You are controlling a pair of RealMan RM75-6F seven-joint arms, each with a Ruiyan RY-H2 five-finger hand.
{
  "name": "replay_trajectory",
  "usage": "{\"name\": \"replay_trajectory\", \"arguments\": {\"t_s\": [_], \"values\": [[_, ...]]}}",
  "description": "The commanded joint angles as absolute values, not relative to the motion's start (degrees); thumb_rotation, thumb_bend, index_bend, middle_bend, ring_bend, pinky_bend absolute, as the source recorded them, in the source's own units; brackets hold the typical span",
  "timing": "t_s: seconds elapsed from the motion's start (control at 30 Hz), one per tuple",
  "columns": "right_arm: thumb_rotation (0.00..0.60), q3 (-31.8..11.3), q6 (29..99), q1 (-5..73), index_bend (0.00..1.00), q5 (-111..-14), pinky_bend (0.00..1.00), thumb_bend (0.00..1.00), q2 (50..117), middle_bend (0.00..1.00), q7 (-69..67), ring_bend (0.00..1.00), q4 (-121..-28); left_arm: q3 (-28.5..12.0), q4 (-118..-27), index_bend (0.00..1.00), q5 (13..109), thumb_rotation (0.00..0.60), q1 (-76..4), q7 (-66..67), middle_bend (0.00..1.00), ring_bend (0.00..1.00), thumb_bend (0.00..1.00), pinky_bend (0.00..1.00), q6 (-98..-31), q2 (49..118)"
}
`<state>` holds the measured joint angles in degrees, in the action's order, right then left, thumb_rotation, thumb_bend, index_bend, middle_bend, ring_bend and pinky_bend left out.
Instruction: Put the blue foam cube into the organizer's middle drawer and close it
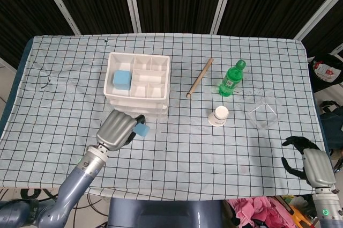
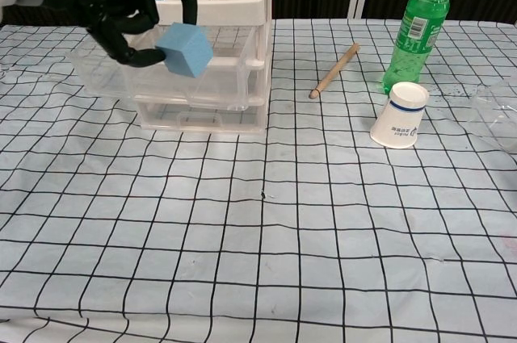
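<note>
Checked cloth (image 2: 323, 262), white with a black grid, covers the table from the near edge to the far one. At the near right corner the right hand (image 1: 306, 159) reaches in over the table edge, palm empty, its dark fingers spread and curved with nothing between them (seen in the head view only).

On the near left, the left hand (image 2: 105, 0) is raised above the cloth in front of the organizer (image 1: 138, 86). Its dark fingertips (image 2: 137, 56) pinch the blue foam cube (image 2: 184, 48), which is clear of the table and tilted, one corner pointing down. In the chest view the cube sits in front of the organizer's middle drawer (image 2: 161, 77), a clear drawer pulled out toward the camera; whether the cube is above the drawer's opening or just short of it cannot be told.

The organizer is a white frame with clear drawers and a divided tray on top. A second blue block (image 1: 122, 79) rests in a left compartment of that tray.

Right of the organizer, an upturned paper cup (image 2: 400, 115) stands on the cloth, with a green bottle (image 2: 415, 24) upright just behind it. A wooden stick (image 2: 334, 71) lies diagonally between the organizer and the bottle. A clear plastic container (image 1: 262, 114) sits well to the right.
</note>
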<state>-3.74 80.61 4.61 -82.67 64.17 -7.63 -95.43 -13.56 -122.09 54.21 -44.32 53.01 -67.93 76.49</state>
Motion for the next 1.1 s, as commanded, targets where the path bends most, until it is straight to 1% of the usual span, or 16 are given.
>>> {"name": "replay_trajectory", "arguments": {"t_s": [0.03, 0.13, 0.33, 0.43, 0.5, 0.6, 0.67, 0.9, 0.97, 1.03, 1.1], "values": [[0.6, -3.75, 80.54, 4.62, 0.39, -82.59, 0.26, 0.32, 64.14, 0.28, -7.72, 0.2, -95.4, -16.51, -119.76, 0.48, 49.8, 0.6, -47.48, 55.59, 0.92, 0.9, 0.38, 0.87, -70.03, 79.38], [0.6, -3.77, 80.49, 4.63, 0.39, -82.53, 0.26, 0.32, 64.12, 0.28, -7.78, 0.2, -95.41, -17.39, -118.46, 0.48, 48.09, 0.6, -48.56, 56.05, 0.92, 0.9, 0.38, 0.87, -70.98, 80.04], [0.6, -3.7, 80.47, 4.63, 0.39, -82.64, 0.26, 0.32, 64.1, 0.28, -7.76, 0.2, -95.5, -17.87, -115.74, 0.47, 44.11, 0.6, -50.03, 56.9, 0.92, 0.9, 0.37, 0.87, -72.14, 80.31], [0.6, -3.69, 80.55, 4.6, 0.39, -82.65, 0.26, 0.32, 64.11, 0.28, -7.69, 0.2, -95.54, -17.74, -114.83, 0.44, 42.75, 0.6, -50.38, 56.86, 0.91, 0.89, 0.31, 0.87, -72.32, 80.34], [0.6, -3.7, 80.59, 4.57, 0.39, -82.62, 0.26, 0.32, 64.09, 0.28, -7.65, 0.2, -95.59, -17.31, -114.32, 0.4, 41.92, 0.6, -50.58, 56.93, 0.91, 0.89, 0.25, 0.87, -72.36, 80.23], [0.6, -3.72, 80.62, 4.55, 0.39, -82.58, 0.26, 0.32, 64.1, 0.28, -7.63, 0.2, -95.62, -16.83, -114.1, 0.37, 41.48, 0.6, -50.6, 56.53, 0.91, 0.89, 0.18, 0.87, -72.5, 80.05], [0.6, -3.68, 80.59, 4.55, 0.39, -82.62, 0.26, 0.32, 64.08, 0.28, -7.62, 0.2, -95.62, -16.49, -114.03, 0.36, 41.59, 0.6, -50.57, 56.05, 0.91, 0.89, 0.16, 0.87, -72.64, 79.8], [0.6, -3.66, 80.6, 4.54, 0.39, -82.66, 0.26, 0.32, 64.06, 0.28, -7.62, 0.2, -95.61, -15.91, -115.04, 0.36, 43.69, 0.6, -50.11, 53.51, 0.91, 0.89, 0.16, 0.87, -73.11, 78.28], [0.6, -3.65, 80.63, 4.54, 0.39, -82.71, 0.26, 0.32, 64.06, 0.28, -7.57, 0.2, -95.59, -15.92, -115.98, 0.39, 44.52, 0.6, -49.88, 52.52, 0.91, 0.89, 0.16, 0.87, -73.27, 77.59], [0.6, -3.67, 80.66, 4.52, 0.39, -82.67, 0.26, 0.32, 64.05, 0.28, -7.61, 0.2, -95.59, -15.77, -117.39, 0.45, 45.63, 0.6, -49.5, 51.56, 0.91, 0.89, 0.18, 0.87, -73.51, 76.68], [0.6, -3.69, 80.68, 4.51, 0.39, -82.65, 0.26, 0.32, 64.05, 0.28, -7.59, 0.2, -95.58, -15.51, -118.67, 0.53, 46.89, 0.6, -49.13, 50.9, 0.91, 0.89, 0.23, 0.87, -73.79, 75.86]]}}
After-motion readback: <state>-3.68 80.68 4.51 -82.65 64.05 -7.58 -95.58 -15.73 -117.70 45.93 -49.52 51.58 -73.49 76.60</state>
